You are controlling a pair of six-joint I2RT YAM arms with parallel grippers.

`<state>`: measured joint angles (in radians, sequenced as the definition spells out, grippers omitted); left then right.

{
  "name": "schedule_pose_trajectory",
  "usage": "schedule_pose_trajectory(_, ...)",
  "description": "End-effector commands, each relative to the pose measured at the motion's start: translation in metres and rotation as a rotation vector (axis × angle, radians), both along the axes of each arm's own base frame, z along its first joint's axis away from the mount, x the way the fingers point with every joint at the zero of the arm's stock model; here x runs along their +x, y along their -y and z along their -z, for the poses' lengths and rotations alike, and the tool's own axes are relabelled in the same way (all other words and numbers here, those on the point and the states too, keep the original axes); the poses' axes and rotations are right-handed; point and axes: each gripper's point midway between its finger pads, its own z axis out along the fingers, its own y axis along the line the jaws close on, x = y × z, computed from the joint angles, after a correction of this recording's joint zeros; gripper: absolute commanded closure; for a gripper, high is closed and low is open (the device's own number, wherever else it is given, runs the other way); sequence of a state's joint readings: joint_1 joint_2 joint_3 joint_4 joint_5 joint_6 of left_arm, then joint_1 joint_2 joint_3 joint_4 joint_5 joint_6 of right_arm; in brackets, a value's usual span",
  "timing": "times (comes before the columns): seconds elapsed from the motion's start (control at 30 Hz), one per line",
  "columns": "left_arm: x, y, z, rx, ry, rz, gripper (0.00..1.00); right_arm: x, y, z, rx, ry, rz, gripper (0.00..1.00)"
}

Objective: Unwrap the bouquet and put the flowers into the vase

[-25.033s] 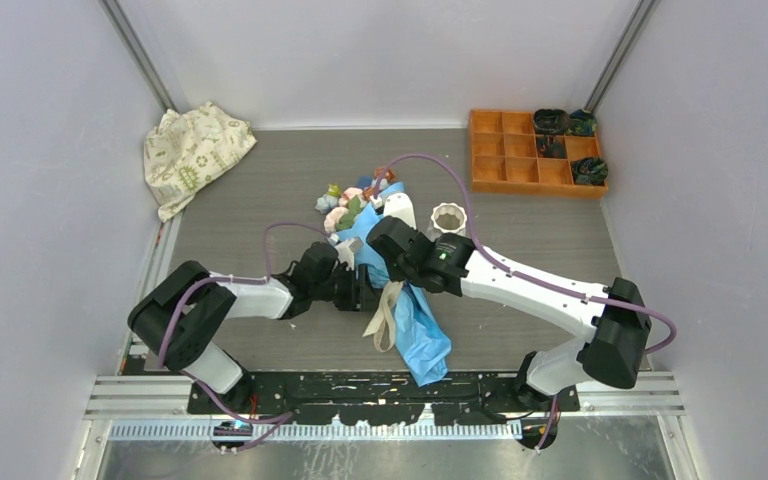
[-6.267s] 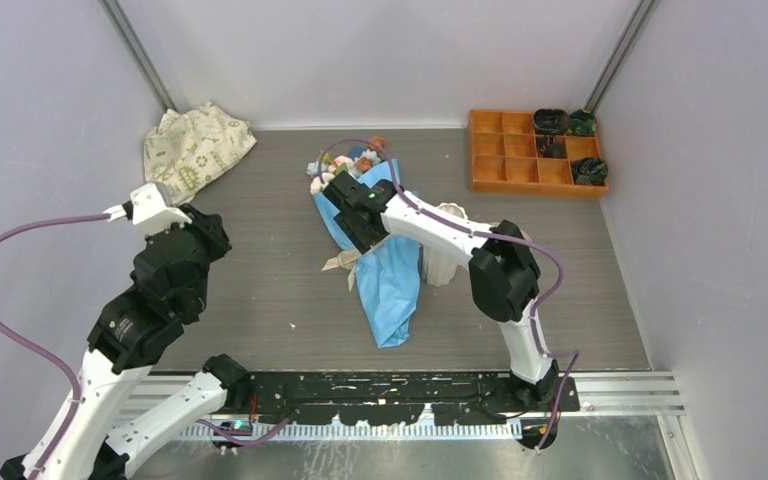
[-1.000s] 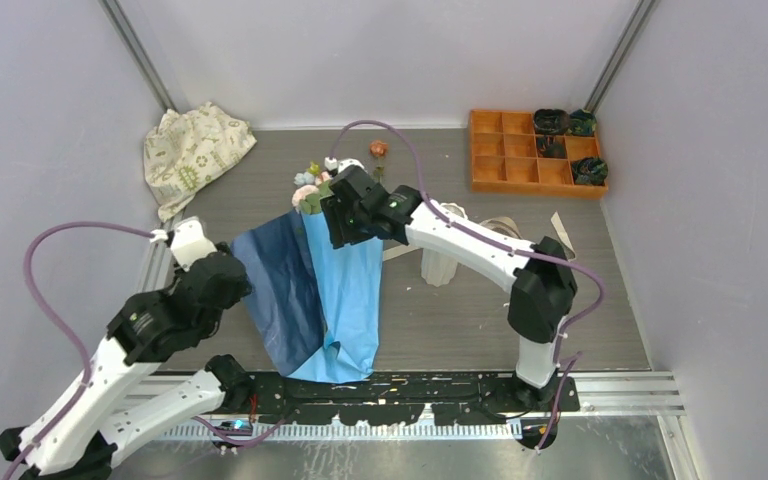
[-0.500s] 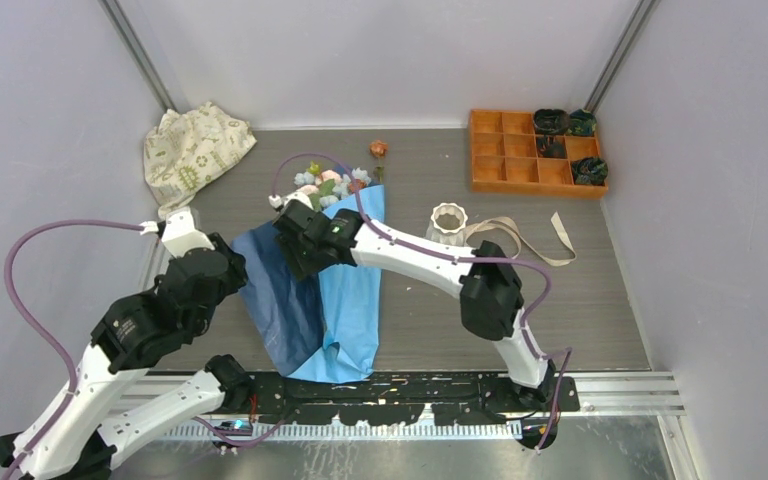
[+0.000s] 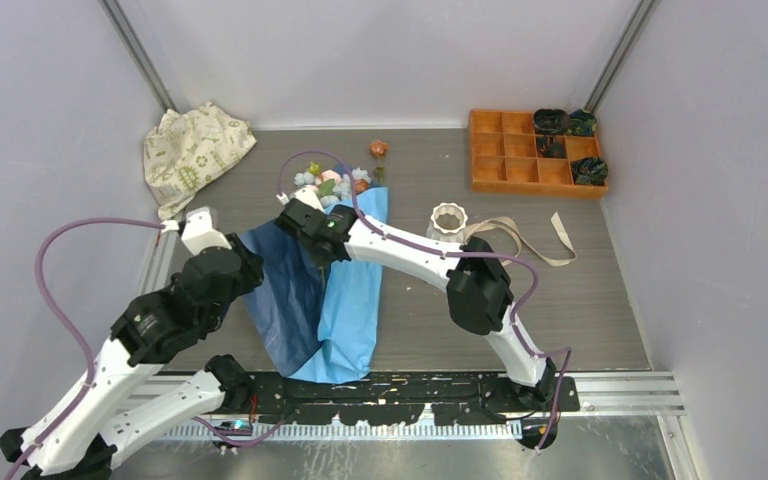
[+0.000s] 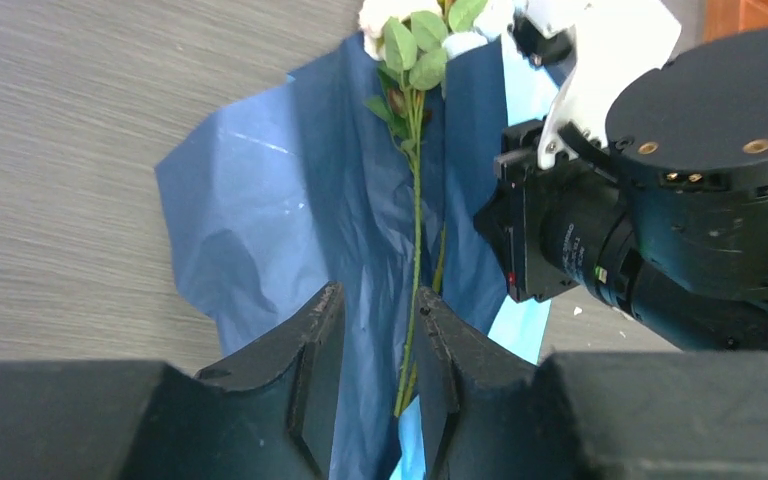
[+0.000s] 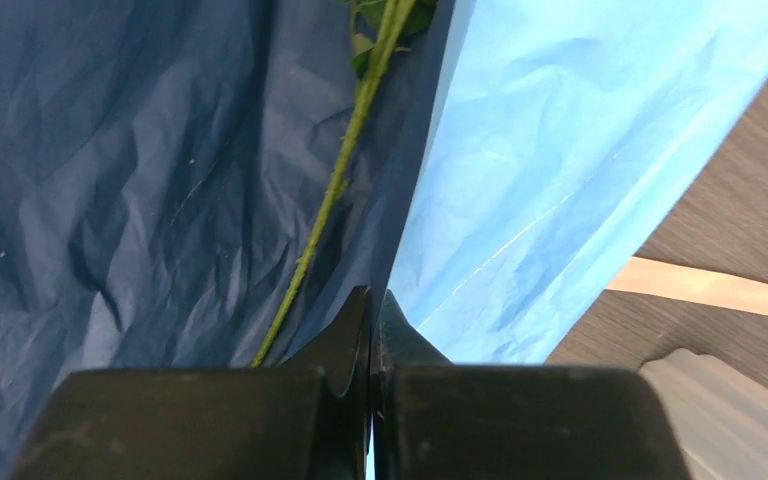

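Bouquet (image 5: 352, 300) lies partly opened near table centre. The ribbon (image 5: 530, 245) is off and lies by the vase (image 5: 448, 218). Paper (image 5: 285, 290) is partly open, thin and creased, matte, dark on one face and bright on the other.

Flowers (image 5: 328, 182) sit at its far edge: soft clustered blooms on thin, stiff green stems (image 6: 415, 250). One rust bloom (image 5: 378, 150) lies apart.

Step in hand, by my judgement: unwrapping the paper.

- Right gripper (image 7: 371, 320): jaws together just beside a stem; cannot tell if anything is pinched.
- Left gripper (image 6: 380, 345): jaws apart over the paper.

Vase: white, ridged, wide mouth, upright. Next move needs a firm stem pinch, then upright insertion.
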<state>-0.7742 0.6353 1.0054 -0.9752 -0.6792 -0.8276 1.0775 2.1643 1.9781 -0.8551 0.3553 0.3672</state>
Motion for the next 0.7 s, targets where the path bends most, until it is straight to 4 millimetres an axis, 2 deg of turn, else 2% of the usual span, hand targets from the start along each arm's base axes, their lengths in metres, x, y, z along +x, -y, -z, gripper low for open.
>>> schedule_pose_trajectory(0.0,0.017,0.032,0.005,-0.065,0.002,0.054,0.68,0.024,0.017,-0.065,0.024,0.166,0.051,0.99)
schedule_pose_trajectory(0.17,0.032,0.062,0.023,-0.084,-0.034,0.106,0.70,0.037,0.063,-0.106,-0.021,0.272,0.139,0.99)
schedule_pose_trajectory(0.27,0.041,0.082,0.036,-0.091,-0.070,0.144,0.72,0.039,0.097,-0.119,-0.057,0.315,0.199,0.99)
schedule_pose_trajectory(0.47,0.055,0.114,0.066,-0.094,-0.141,0.206,0.77,0.021,0.160,-0.128,-0.117,0.359,0.298,0.99)
schedule_pose_trajectory(0.67,0.063,0.141,0.082,-0.118,-0.149,0.288,0.78,-0.006,0.196,-0.111,-0.127,0.309,0.342,0.98)
